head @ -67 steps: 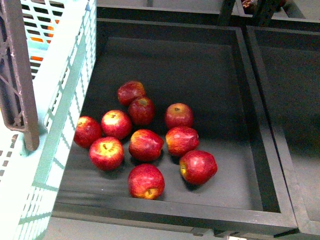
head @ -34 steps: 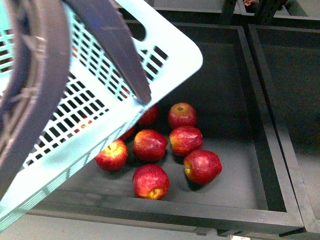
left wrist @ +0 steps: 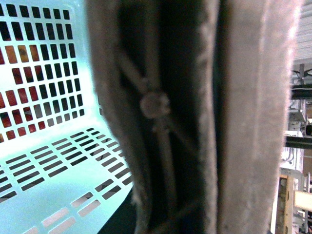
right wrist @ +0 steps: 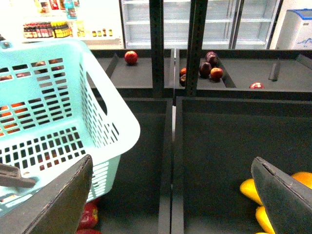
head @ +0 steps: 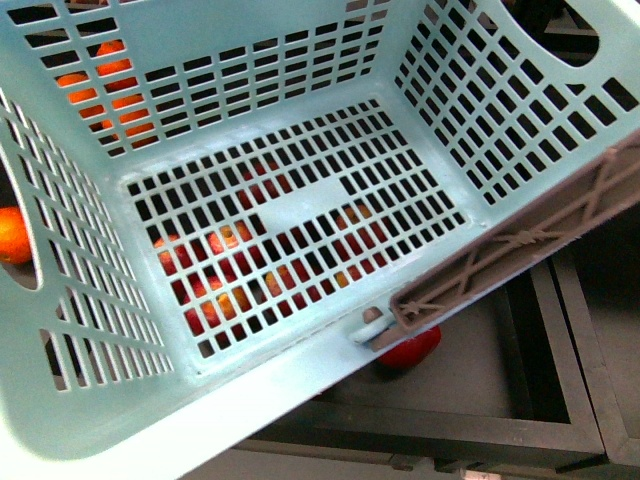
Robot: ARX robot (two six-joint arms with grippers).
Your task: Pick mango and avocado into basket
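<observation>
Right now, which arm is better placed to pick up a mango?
Right. The right hand is open above the bin holding yellow mangoes, close to one finger. The basket handle fills the left wrist view, so that arm seems busy carrying the basket.

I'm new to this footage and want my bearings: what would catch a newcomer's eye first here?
The aqua basket fills the front view, tilted toward the camera with nothing on its slotted floor. Red apples show through the slots and under its brown handle. In the right wrist view, yellow mangoes lie in the neighbouring dark bin, apart from the basket.
</observation>
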